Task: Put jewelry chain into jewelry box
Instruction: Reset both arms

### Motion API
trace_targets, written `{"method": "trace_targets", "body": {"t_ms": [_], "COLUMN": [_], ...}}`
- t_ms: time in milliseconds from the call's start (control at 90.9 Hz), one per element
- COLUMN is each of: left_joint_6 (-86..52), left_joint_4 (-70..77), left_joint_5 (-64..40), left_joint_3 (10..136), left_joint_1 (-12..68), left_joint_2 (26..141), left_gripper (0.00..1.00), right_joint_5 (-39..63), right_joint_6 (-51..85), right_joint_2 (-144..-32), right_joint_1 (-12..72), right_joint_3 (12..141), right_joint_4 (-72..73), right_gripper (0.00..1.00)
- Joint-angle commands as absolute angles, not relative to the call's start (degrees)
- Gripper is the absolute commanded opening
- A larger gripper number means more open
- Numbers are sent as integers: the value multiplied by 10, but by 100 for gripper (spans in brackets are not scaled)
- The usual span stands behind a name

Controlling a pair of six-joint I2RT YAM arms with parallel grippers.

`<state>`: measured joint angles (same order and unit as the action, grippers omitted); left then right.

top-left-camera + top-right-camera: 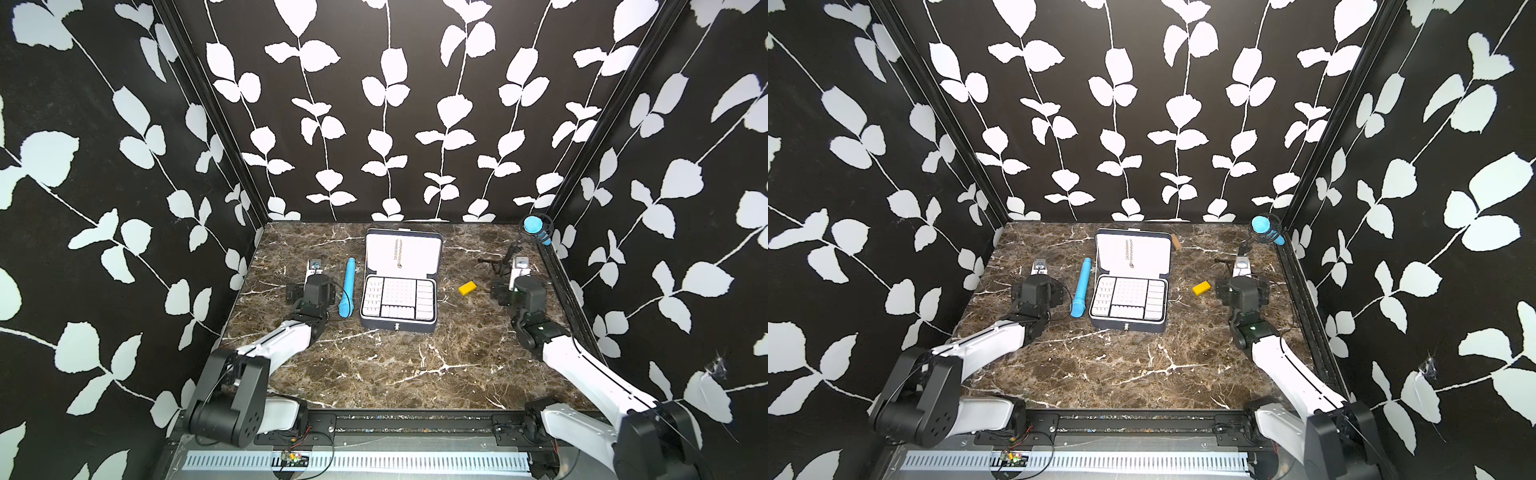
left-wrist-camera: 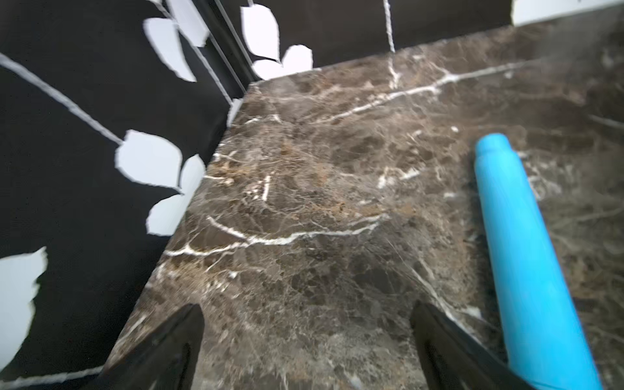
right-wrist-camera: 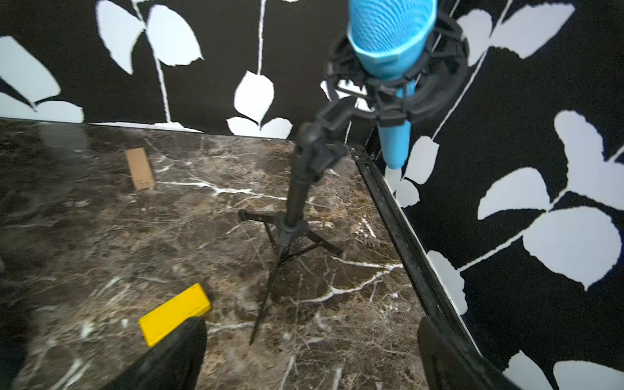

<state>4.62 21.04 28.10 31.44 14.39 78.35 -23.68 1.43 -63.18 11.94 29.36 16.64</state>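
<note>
- Left tool (image 2: pixel 307 312) has its jaws spread wide with nothing between them, over bare tabletop (image 1: pixel 395 374) close to the left edge. A blue cylinder (image 2: pixel 520 253) lies just to its right.
- Right tool (image 3: pixel 312 324) is likewise spread and empty, close to the black rail along the right edge. The yellow block (image 3: pixel 174 314) lies just to its left and the microphone stand (image 3: pixel 297 189) just beyond it.
- The jewelry box (image 1: pixel 399 326) sits open in the middle, toward the far edge, with its lid opened toward the far wall.
- The jewelry chain (image 1: pixel 400 251) lies lengthwise on the lid's white lining, not in the compartmented tray.
- A small wooden block (image 1: pixel 1176 241) lies by the lid's far right corner.
- The near half of the tabletop is open room between both arms.
</note>
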Motion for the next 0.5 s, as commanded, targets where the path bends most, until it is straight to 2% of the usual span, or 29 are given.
{"method": "trace_targets", "body": {"t_ms": [0, 110, 242, 374, 429, 484], "left_joint_6": [128, 135, 97, 86, 81, 70], "left_joint_4": [307, 339, 392, 615, 589, 568], "left_joint_5": [156, 95, 10, 20, 32, 59], "left_joint_3": [312, 309, 286, 194, 190, 201], "left_joint_1": [121, 97, 44, 38, 38, 38], "left_joint_2": [808, 849, 862, 905, 890, 891], "left_gripper": [98, 98, 98, 98, 98, 98], "right_joint_5": [-167, -108, -84, -62, -69, -82], "right_joint_6": [-19, -42, 0, 0, 1, 7], "right_joint_2": [-694, -759, -794, -882, -900, -873], "right_joint_1": [91, 65, 24, 15, 15, 15], "right_joint_3": [259, 228, 181, 131, 126, 153], "right_joint_4": [300, 398, 500, 677, 727, 644], "right_gripper": [99, 99, 99, 99, 99, 99]}}
